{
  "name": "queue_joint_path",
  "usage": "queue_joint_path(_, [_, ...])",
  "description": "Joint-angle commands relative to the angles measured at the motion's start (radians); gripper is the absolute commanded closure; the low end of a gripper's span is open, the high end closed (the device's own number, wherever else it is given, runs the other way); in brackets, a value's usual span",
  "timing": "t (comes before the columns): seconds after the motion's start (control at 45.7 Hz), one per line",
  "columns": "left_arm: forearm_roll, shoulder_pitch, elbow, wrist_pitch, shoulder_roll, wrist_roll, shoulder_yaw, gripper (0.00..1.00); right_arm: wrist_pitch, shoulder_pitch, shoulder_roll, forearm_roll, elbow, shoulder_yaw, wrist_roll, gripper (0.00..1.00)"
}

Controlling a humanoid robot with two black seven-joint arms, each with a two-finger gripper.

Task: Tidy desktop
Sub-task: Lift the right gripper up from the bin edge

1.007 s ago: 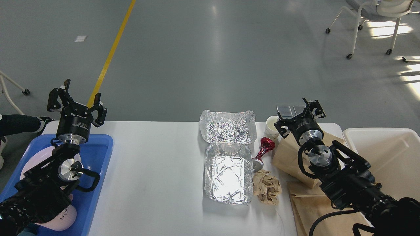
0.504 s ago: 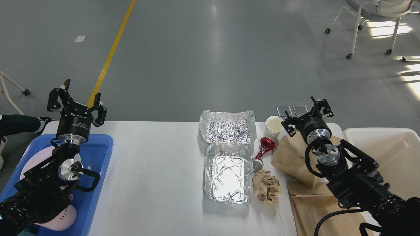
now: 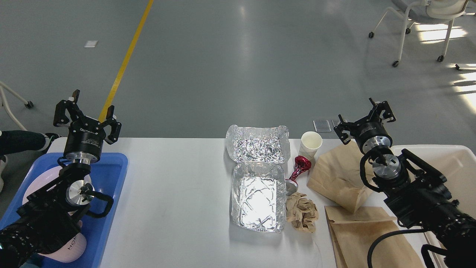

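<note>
The white desktop (image 3: 174,193) carries an open foil container (image 3: 257,197) with its foil lid (image 3: 257,147) folded back at mid-table. Beside it lie a red foil wrapper (image 3: 300,166), a crumpled brown napkin (image 3: 303,214), a white paper cup (image 3: 310,143) and two brown paper bags (image 3: 340,175) (image 3: 366,238). My left gripper (image 3: 87,113) is open and empty above the far end of the blue tray (image 3: 111,175). My right gripper (image 3: 365,117) is open and empty, raised past the table's far right corner, above the paper bag.
The blue tray holds a pink plate (image 3: 33,188) and a pink cup (image 3: 70,247), partly hidden by my left arm. A cream bin (image 3: 446,160) stands at the right edge. An office chair (image 3: 424,22) stands on the floor far right.
My right gripper has moved right and farther back, away from the paper cup, uncovering the cup and the paper bag. The left arm has not moved.
</note>
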Motion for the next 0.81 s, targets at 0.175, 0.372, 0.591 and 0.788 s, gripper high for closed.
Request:
queue_joint_path(0.175, [0.0,0.0,0.0,0.001,0.0,0.0,0.0,0.03,0.003,0.077,-0.066,-0.014,0.013,-0.011,-0.002,0.0])
queue_joint_path(0.372, [0.0,0.0,0.0,0.0,0.0,-0.001,0.0,0.03,0.017,0.089,-0.079,-0.018,0.021,-0.017,-0.015,0.0])
queue_joint_path(0.591, [0.0,0.0,0.0,0.001,0.0,0.0,0.0,0.03,0.084,0.204,-0.187,-0.182,0.052,-0.376,-0.021,0.0])
queue_joint_path(0.788, [0.0,0.0,0.0,0.0,0.0,0.0,0.0,0.03,0.153,0.389,-0.232,-0.257,0.05,-0.819,-0.02,0.0])
